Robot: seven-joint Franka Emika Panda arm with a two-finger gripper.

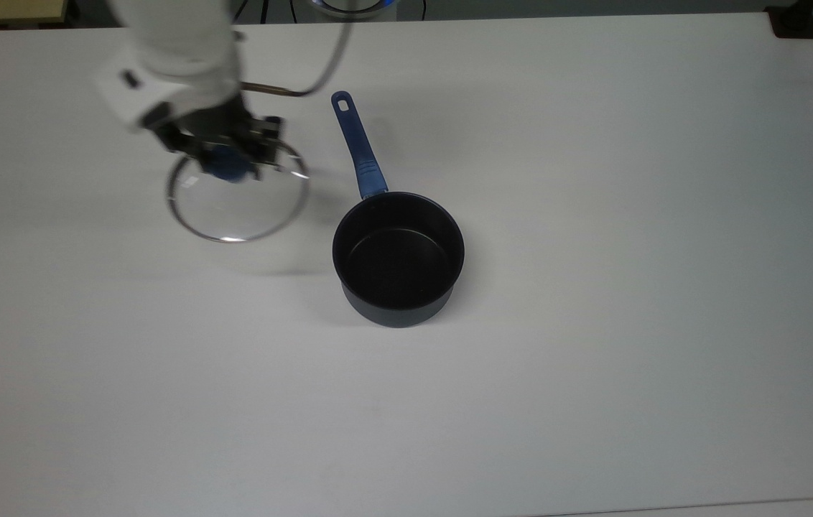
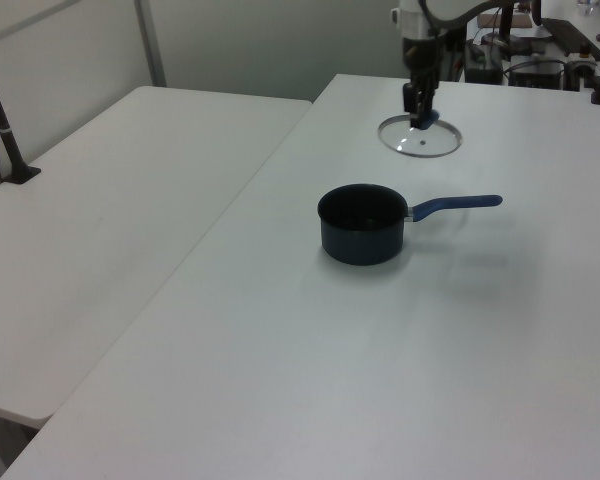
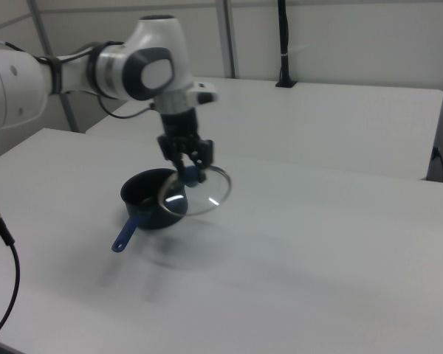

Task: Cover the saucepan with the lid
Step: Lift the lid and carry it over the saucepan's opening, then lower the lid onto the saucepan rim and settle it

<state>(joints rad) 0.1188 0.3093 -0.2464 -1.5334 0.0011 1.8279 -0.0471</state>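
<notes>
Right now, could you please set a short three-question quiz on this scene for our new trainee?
1. True or false: the round clear glass lid with the blue knob already sits on the dark round saucepan with the long blue handle.
2. By which part does the gripper hold the lid? A) metal rim B) blue knob C) steam vent
3. Fill in: in the top view, the lid is to the saucepan's ____.

Key
1. False: it hangs above the white table, apart from the saucepan.
2. B
3. Left
</notes>
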